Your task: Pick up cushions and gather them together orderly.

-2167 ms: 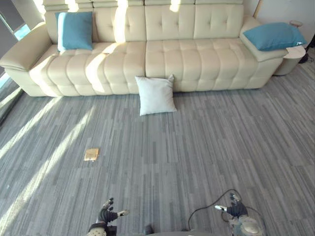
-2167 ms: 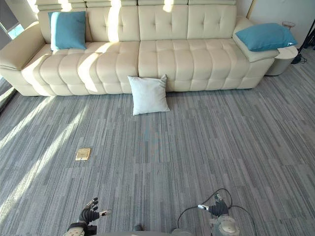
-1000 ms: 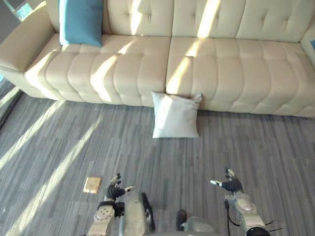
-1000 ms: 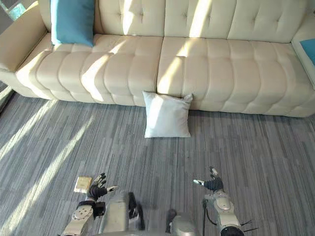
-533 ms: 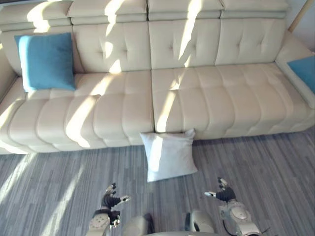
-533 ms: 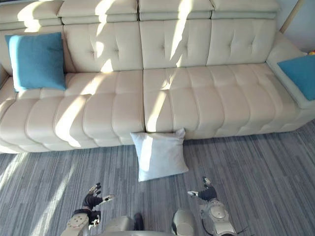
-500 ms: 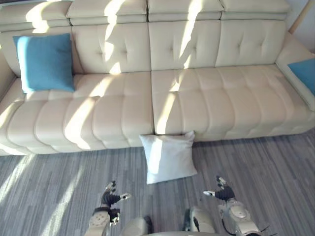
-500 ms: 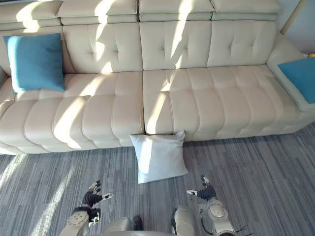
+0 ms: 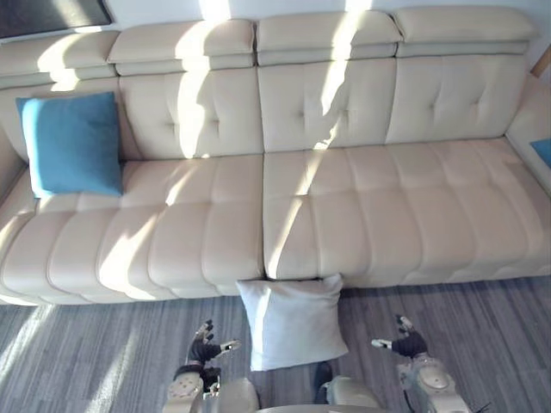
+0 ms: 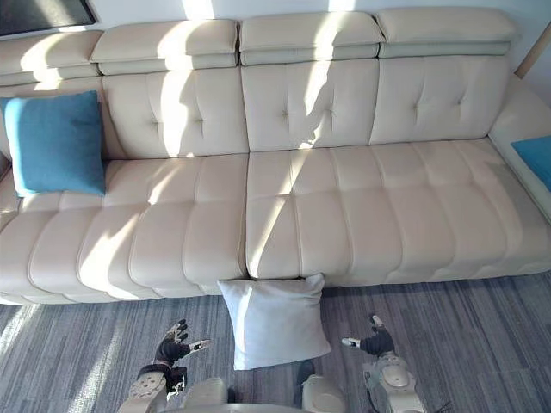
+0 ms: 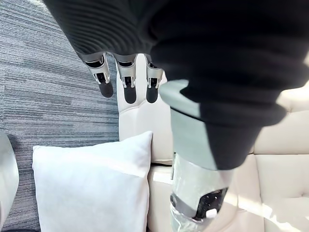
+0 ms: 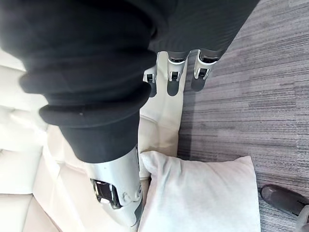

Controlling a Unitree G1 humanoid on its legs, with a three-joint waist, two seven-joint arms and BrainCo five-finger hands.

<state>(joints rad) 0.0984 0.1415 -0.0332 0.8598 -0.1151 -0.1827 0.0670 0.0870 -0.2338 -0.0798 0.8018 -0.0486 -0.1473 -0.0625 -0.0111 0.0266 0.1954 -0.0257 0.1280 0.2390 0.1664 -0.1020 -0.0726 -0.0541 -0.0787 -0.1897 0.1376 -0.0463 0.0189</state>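
Observation:
A white cushion (image 9: 293,320) stands on the grey carpet, leaning against the front of the cream sofa (image 9: 362,215). One blue cushion (image 9: 73,144) is propped against the sofa's back at its left end. Part of another blue cushion (image 10: 538,159) lies at the sofa's right end. My left hand (image 9: 204,348) hangs low just left of the white cushion, open and holding nothing. My right hand (image 9: 406,344) hangs low to its right, also open. Both wrist views show straight fingers (image 11: 126,87) and the white cushion (image 12: 203,193) past them.
The sofa spans the whole width ahead, with sunlit stripes across its seat and back. Grey striped carpet (image 9: 77,370) lies in front of it on both sides of the white cushion.
The camera has come closer to the sofa, so the white cushion now sits right between my hands. Both hands stay low and open.

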